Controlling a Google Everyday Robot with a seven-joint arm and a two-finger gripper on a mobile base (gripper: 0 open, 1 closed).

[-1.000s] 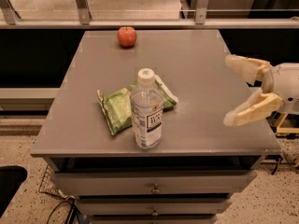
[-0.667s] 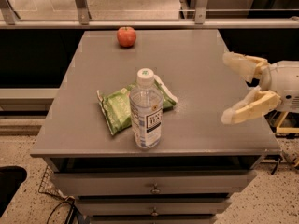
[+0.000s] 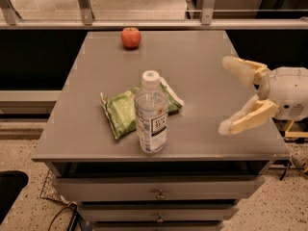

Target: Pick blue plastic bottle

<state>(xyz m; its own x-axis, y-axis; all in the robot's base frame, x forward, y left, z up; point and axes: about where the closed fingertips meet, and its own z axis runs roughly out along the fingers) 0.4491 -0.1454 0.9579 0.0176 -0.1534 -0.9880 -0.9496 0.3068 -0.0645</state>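
Observation:
The blue plastic bottle [image 3: 151, 113] stands upright near the front edge of the grey table [image 3: 202, 61]. It is clear with a white cap and a white-blue label with a dark panel. My gripper [image 3: 227, 94] is at the right side of the table, well to the right of the bottle and apart from it. Its two cream fingers [image 3: 243, 70] are spread wide and point left toward the bottle. It holds nothing.
A flat green snack packet [image 3: 122, 110] lies just behind and left of the bottle, touching or nearly touching it. A red apple [image 3: 131, 37] sits at the table's far edge. Drawers [image 3: 159, 192] are below the front edge. A rail runs behind the table.
My gripper has moved slightly left, toward the bottle. The bottle, packet and apple have not moved.

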